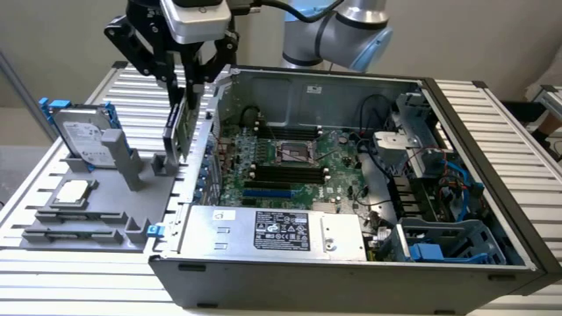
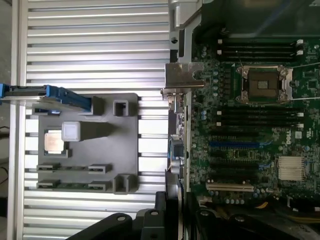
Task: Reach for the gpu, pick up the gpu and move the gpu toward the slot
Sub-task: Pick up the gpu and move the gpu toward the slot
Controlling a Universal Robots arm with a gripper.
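The gpu [image 1: 175,128] is clamped edge-on between the fingers of the tool [image 1: 181,82] and is held upright, a dark blade in the exterior view, above the gap between the grey fixture [image 1: 97,204] on the desk [image 1: 52,276] and the near wall of the computer case [image 1: 351,276]. In the wrist view the card's silver end bracket [image 2: 182,75] is seen beside the edge of the motherboard [image 2: 250,125], and the card runs back toward the tool's dark body. The gpu appears lifted clear of the fixture's holder, so the carry toward the slot is judged to be in hand. For this step the card is best kept vertical and the grip firm, with the bracket kept off the case wall. The hard drive [image 1: 88,141] and the small silver chip [image 1: 73,191] rest on the fixture, apart from the card.
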